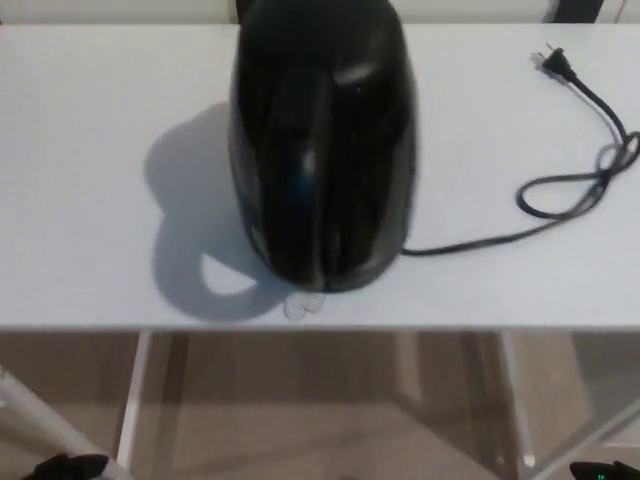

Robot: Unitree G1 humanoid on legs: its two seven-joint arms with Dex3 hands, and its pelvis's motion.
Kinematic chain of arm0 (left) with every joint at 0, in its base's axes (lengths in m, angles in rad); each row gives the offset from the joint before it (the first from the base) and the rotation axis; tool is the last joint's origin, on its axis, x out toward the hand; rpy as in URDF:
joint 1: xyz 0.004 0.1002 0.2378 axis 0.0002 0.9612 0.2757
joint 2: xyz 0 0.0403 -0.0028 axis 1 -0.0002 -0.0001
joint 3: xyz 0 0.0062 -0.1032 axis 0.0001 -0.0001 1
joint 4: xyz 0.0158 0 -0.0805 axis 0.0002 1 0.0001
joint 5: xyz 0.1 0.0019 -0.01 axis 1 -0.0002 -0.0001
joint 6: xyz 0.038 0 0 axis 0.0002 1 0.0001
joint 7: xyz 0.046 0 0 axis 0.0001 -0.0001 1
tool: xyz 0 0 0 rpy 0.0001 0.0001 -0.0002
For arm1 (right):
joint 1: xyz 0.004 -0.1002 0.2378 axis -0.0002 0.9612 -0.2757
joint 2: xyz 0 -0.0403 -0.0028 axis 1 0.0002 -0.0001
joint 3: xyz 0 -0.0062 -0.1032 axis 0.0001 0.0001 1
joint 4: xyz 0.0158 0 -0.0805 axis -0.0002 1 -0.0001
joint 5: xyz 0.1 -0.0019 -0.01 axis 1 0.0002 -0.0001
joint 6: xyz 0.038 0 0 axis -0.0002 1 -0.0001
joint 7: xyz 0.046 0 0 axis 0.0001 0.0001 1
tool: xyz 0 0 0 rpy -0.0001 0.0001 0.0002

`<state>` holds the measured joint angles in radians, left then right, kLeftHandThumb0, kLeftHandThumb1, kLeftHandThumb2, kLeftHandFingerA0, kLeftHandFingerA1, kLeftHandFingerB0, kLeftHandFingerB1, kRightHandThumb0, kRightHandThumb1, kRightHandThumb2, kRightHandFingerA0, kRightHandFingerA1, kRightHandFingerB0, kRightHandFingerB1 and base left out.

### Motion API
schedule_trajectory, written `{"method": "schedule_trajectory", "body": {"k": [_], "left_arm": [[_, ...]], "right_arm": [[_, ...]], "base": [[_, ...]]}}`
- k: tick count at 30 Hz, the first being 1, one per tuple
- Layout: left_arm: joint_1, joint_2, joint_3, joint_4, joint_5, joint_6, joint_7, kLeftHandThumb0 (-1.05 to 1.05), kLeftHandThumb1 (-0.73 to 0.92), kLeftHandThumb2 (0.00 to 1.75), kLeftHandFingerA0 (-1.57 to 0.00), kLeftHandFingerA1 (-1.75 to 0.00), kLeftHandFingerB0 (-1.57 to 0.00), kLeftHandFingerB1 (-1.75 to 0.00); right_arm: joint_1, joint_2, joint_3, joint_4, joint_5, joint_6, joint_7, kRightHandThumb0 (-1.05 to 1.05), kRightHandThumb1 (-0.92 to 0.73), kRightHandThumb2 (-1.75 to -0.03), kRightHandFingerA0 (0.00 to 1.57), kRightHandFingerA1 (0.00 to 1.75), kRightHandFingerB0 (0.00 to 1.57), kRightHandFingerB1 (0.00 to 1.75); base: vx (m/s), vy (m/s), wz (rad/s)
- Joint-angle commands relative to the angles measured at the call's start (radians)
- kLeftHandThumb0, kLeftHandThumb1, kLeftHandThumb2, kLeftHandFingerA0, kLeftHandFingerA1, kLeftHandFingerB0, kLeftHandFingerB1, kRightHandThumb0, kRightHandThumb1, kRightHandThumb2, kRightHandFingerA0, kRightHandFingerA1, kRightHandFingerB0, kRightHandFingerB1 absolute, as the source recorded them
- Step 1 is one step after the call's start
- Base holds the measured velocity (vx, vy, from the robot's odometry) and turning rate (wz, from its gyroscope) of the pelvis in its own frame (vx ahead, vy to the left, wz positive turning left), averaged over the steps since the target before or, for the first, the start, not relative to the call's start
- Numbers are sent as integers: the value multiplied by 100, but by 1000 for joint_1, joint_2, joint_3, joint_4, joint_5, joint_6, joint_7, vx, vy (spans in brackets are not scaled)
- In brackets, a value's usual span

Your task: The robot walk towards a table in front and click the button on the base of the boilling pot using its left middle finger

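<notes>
Black pot stands near the front edge of the white surface, its small clear button at the base, cord trailing unplugged. Both hands just show at the bottom corners — their state cannot be told. A blind, heavy poke could miss the button or shove the pot.

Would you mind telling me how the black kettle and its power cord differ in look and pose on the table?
The kettle is a bulky, glossy body standing upright near the table's front edge; the power cord is thin and matte, lying flat in a loose loop to the right. The kettle casts a broad shadow to the left; the cord casts almost none. Both are black and rest on the white table, the cord running to the kettle's base.
</notes>
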<state>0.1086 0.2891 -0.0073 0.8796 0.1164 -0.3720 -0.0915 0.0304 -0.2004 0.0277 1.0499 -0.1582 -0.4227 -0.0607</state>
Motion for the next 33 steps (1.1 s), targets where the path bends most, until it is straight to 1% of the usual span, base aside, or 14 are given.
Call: {"method": "schedule_trajectory", "body": {"k": [1, 6, 12, 13, 20, 22, 23, 24, 26, 29, 30, 33], "left_arm": [[-3, 26, -13, 18, 20, -32, -8, -51, 47, 76, -50, -49, -34, -44], [-19, 37, -27, 14, 25, -15, -10, -52, 47, 76, -50, -49, -33, -43], [-13, 52, -41, 14, 30, -17, -21, -52, 48, 76, -50, -49, -32, -43], [-9, 56, -45, 5, 32, -10, -26, -46, 56, 57, -57, -38, -37, -33], [7, 69, -73, -46, 34, 12, -79, -46, 56, 57, -56, -37, -37, -32], [22, 67, -90, -69, 51, 3, -71, -47, 55, 57, -57, -38, -38, -33], [37, 65, -98, -91, 54, 1, -74, -54, 48, 77, -51, -49, -34, -44], [59, 71, -109, -124, 59, 9, -81, -55, 48, 78, -52, -50, -34, -44], [122, 71, -141, -229, 36, 30, -161, -55, 47, 77, -52, -49, -36, -44], [200, 77, -190, -349, 17, 40, -232, -54, 48, 76, -49, -49, -34, -43], [241, 87, -217, -409, 21, 37, -254, -48, 55, 57, -53, -37, -38, -33], [307, 120, -283, -548, 68, 60, -274, -49, 58, 58, -49, -36, -33, -32]], "right_arm": [[19, -15, -2, -5, 0, 8, -1, -16, -50, -54, 67, 52, 44, 44], [-7, -11, -4, 17, 5, 18, 7, -14, -49, -54, 66, 53, 44, 44], [-10, -7, 1, 27, 6, 23, 24, -14, -50, -54, 65, 52, 43, 44], [-9, -5, 1, 26, 7, 25, 24, -14, -50, -54, 65, 53, 43, 44], [-26, -11, 17, 21, -10, 56, 34, -16, -51, -54, 64, 52, 43, 43], [-21, -20, 24, 17, -17, 51, 31, -17, -51, -54, 64, 52, 43, 43], [-20, -22, 26, 17, -18, 47, 35, -17, -51, -54, 63, 52, 42, 44], [-13, -19, 28, 13, -16, 50, 33, -16, -51, -54, 63, 52, 42, 43], [-9, -12, 18, 11, 4, 60, 50, -14, -52, -54, 62, 52, 42, 43], [0, -14, 13, 12, 14, 52, 64, -12, -53, -55, 60, 51, 41, 43], [-1, -14, 10, 16, 15, 52, 62, -12, -52, -54, 61, 52, 42, 43], [-11, -9, 4, 21, 18, 51, 61, -10, -51, -54, 62, 52, 42, 44]], "base": [[233, 226, -43], [181, 151, -3], [33, -4, 2], [-3, -106, 3], [-28, -195, 3], [0, 0, 0], [62, 8, -6], [40, 53, -7], [38, 84, -13], [32, 109, -10], [15, 144, 59], [-3, 134, 3]]}}
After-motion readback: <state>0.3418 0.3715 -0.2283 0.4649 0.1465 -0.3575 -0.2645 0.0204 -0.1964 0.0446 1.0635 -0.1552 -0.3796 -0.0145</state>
